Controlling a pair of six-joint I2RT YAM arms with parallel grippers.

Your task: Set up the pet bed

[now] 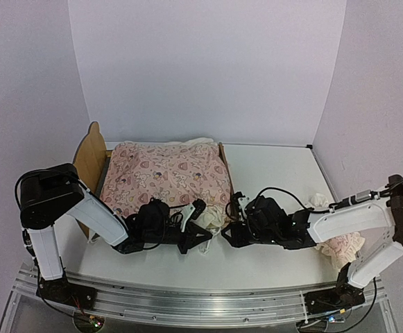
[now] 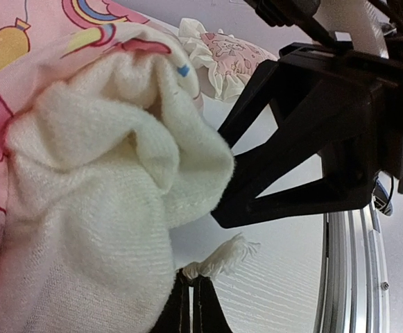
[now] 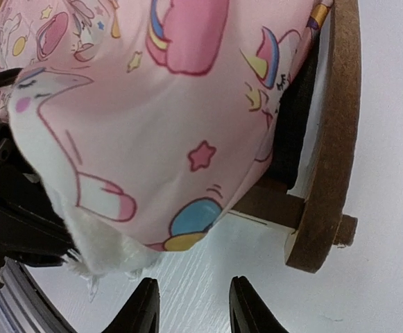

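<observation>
Just beyond right claw (image 3: 194, 305), pet bed (image 3: 340, 139), left claw (image 2: 191, 300) pinching quilt (image 2: 83, 208)

There is one pet bed (image 1: 90, 156) on one white surface (image 1: 274, 173). One pink printed quilt (image 1: 166, 173) is in view, and one ruffled pillow (image 1: 341, 248), partly hidden. There are two arms, the left arm (image 1: 97, 215) and the right arm (image 1: 347, 215). Each arm carries two fingers (image 3: 142, 309), four in all.
</observation>
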